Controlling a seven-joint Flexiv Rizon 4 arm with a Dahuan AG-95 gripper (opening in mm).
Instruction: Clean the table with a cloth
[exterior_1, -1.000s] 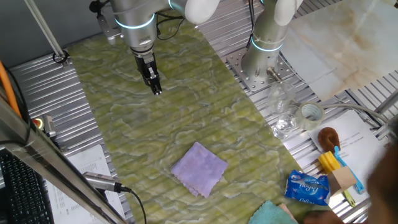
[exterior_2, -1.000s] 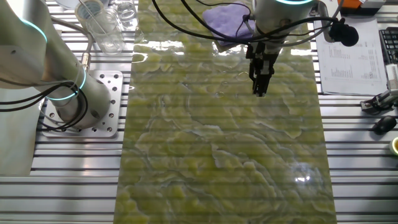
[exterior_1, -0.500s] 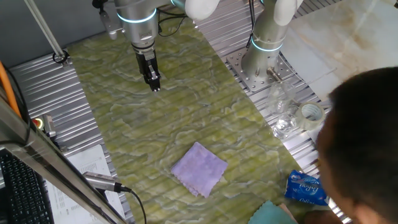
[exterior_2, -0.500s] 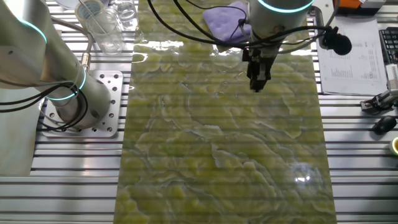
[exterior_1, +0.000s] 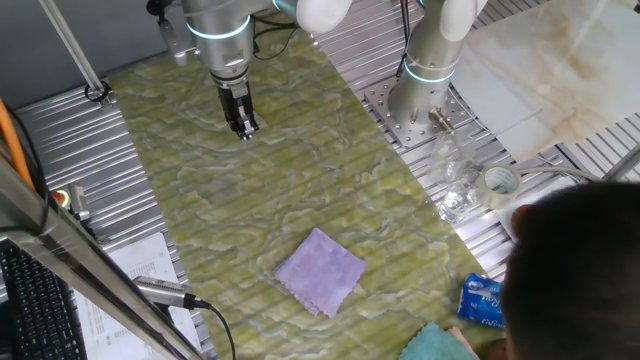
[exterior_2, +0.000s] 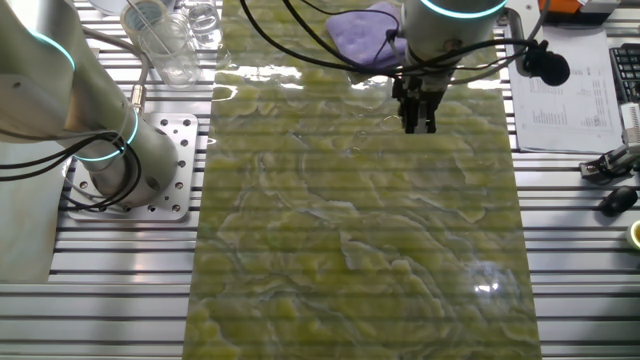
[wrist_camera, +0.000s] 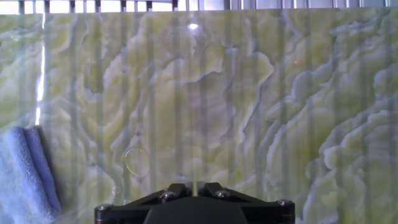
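The table (exterior_1: 250, 200) has a green-yellow marbled covering, also seen in the other fixed view (exterior_2: 360, 220) and the hand view (wrist_camera: 236, 99). The lilac-purple cloth (exterior_1: 320, 270) lies flat on it near the front end; it shows partly behind the arm in the other fixed view (exterior_2: 352, 30) and at the left edge of the hand view (wrist_camera: 25, 171). My gripper (exterior_1: 242, 128) hangs above the covering far from the cloth, fingers pointing down and pressed together, holding nothing. It also shows in the other fixed view (exterior_2: 417, 122) and the hand view (wrist_camera: 194, 186).
A second grey arm's base (exterior_1: 420, 95) stands on the ribbed metal beside the covering. Clear glasses (exterior_1: 455, 185), a tape roll (exterior_1: 500, 182), a blue tissue packet (exterior_1: 482, 303) and a teal cloth (exterior_1: 435, 345) lie at the right. A dark head (exterior_1: 580, 270) covers the lower right.
My gripper has hardly moved. The dark head has shifted across the lower right corner.
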